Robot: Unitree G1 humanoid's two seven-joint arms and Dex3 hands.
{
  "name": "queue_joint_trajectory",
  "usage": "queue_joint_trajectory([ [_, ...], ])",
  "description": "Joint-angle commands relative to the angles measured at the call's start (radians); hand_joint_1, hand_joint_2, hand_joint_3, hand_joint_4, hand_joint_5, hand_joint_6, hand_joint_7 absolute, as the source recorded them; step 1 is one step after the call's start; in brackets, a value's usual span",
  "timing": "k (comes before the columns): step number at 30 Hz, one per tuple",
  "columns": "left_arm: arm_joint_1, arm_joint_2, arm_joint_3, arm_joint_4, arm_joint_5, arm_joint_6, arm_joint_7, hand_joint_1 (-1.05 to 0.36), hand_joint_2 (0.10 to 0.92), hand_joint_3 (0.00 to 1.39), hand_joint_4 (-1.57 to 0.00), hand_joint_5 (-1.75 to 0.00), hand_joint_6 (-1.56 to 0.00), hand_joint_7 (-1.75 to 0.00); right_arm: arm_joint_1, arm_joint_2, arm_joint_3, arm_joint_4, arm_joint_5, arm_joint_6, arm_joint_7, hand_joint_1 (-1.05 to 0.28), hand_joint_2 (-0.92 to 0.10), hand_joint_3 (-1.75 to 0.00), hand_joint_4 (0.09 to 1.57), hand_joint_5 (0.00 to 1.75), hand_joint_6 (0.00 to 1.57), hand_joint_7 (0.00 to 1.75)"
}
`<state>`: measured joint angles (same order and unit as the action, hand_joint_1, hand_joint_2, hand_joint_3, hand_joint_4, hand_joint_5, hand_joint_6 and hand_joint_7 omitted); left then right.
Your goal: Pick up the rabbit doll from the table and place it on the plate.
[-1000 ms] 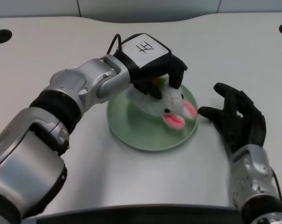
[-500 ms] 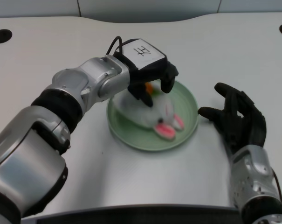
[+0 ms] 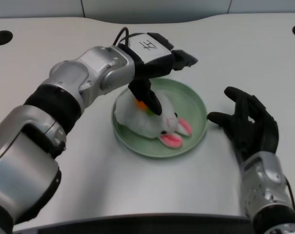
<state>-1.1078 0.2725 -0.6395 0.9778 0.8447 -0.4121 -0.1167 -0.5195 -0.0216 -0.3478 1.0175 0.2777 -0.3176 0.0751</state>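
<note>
The white surface point(image 3: 137, 185) carries all items. Nearest the camera, the silver left forearm point(image 3: 84, 83) enters from the lower left and runs up toward the centre; the right hand point(image 3: 247, 124) lies at the right edge of the surface, just beside the plate rim.

The green plate point(image 3: 196, 105) sits at the centre of the surface. The rabbit doll point(image 3: 147, 119) lies inside the plate, on its left half, with the white body toward the left rim and the head toward the near side. The 2 pink-lined ears point(image 3: 176, 134) point toward the near right rim. A small orange and green piece point(image 3: 143, 106) shows on top of the doll's body.

The left hand point(image 3: 154, 61) is positioned above the far left part of the plate. A white label with a black mark is fixed to the back of the hand. The fingers point(image 3: 184, 57) are spread wide and extend to the right, clear of the doll. 1 black digit reaches down and ends at the orange and green piece on the doll; contact there cannot be confirmed. The hand holds nothing.

A dark round hole point(image 3: 1, 37) is set in the far left of the surface
</note>
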Motion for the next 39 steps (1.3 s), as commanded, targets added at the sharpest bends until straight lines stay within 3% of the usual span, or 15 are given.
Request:
queue_joint_trajectory([
  [1,0.018,0.03,0.044,-0.043,-0.048,0.005,-0.004,-1.05,0.921,0.19,0.0,0.0,-0.02,-0.01,0.005,-0.006,0.002,0.017,-0.006,0.005,-0.003,-0.4,-0.92,-0.43,0.66,1.14,0.64,0.82],
  [3,0.025,0.036,0.055,-0.061,-0.057,0.015,-0.011,-1.05,0.921,0.18,0.0,0.0,-0.03,-0.01,0.005,-0.007,0.004,0.017,-0.006,0.005,-0.003,-0.4,-0.92,-0.43,0.65,1.15,0.64,0.81],
  [6,0.072,0.075,0.125,-0.104,-0.129,0.001,-0.002,-0.94,0.921,0.2,-0.08,-0.04,-0.08,-0.04,0.003,-0.004,-0.001,0.015,0.002,0.006,-0.005,-0.4,-0.92,-0.42,0.68,1.16,0.64,0.82],
  [10,0.226,0.092,0.32,-0.115,-0.369,-0.101,0.055,-0.71,0.921,0.17,-0.32,-0.21,-0.26,-0.1,-0.006,-0.011,-0.014,0.033,0.013,0.012,0.002,-0.4,-0.92,-0.39,0.73,1.16,0.65,0.82],
  [12,0.264,0.091,0.369,-0.133,-0.44,-0.107,0.035,-0.66,0.921,0.2,-0.13,-0.7,-0.32,-0.09,-0.01,-0.014,-0.017,0.042,0.012,0.011,0.002,-0.39,-0.92,-0.4,0.73,1.15,0.66,0.82],
  [15,0.359,0.081,0.466,-0.185,-0.573,-0.132,0.021,-0.58,0.921,0.15,-0.07,-1.01,-0.4,-0.12,-0.008,-0.02,-0.011,0.044,0.002,-0.001,0.009,-0.41,-0.92,-0.38,0.74,1.14,0.67,0.82],
  [18,0.435,0.094,0.511,-0.261,-0.629,-0.116,-0.005,-0.54,0.921,0.14,-0.06,-1.18,-0.43,-0.13,-0.005,-0.02,-0.005,0.037,-0.008,0.0,-0.006,-0.42,-0.92,-0.37,0.75,1.14,0.69,0.82],
  [21,0.514,0.101,0.552,-0.355,-0.673,-0.06,-0.029,-0.53,0.921,0.14,-0.12,-1.16,-0.46,-0.14,0.001,-0.016,-0.004,0.035,-0.008,-0.016,0.0,-0.41,-0.92,-0.38,0.76,1.13,0.7,0.81],
  [25,0.645,0.094,0.605,-0.494,-0.755,0.029,-0.072,-0.54,0.921,0.18,-0.15,-1.15,-0.46,-0.13,0.006,-0.007,-0.001,0.022,-0.008,-0.009,-0.007,-0.41,-0.92,-0.39,0.75,1.12,0.69,0.8],
  [28,0.71,0.09,0.629,-0.574,-0.777,0.09,-0.079,-0.53,0.921,0.2,-0.17,-1.15,-0.47,-0.14,0.009,-0.003,0.001,0.029,-0.011,-0.021,-0.009,-0.41,-0.92,-0.4,0.73,1.11,0.68,0.79],
  [34,0.863,0.07,0.704,-0.715,-0.905,0.214,-0.129,-0.46,0.921,0.19,-0.26,-1.15,-0.51,-0.15,0.009,-0.003,0.009,0.013,-0.011,0.0,-0.011,-0.4,-0.92,-0.42,0.71,1.13,0.64,0.79],
  [37,0.929,0.044,0.728,-0.801,-0.95,0.307,-0.118,-0.44,0.921,0.19,-0.36,-1.2,-0.56,-0.17,0.012,-0.007,0.011,0.018,-0.013,-0.017,0.002,-0.4,-0.92,-0.43,0.68,1.13,0.62,0.79],
  [39,0.971,0.012,0.75,-0.844,-0.997,0.353,-0.113,-0.43,0.921,0.2,-0.4,-1.24,-0.58,-0.19,0.01,-0.01,0.008,0.023,-0.011,-0.016,0.001,-0.41,-0.92,-0.42,0.69,1.14,0.64,0.8],
])
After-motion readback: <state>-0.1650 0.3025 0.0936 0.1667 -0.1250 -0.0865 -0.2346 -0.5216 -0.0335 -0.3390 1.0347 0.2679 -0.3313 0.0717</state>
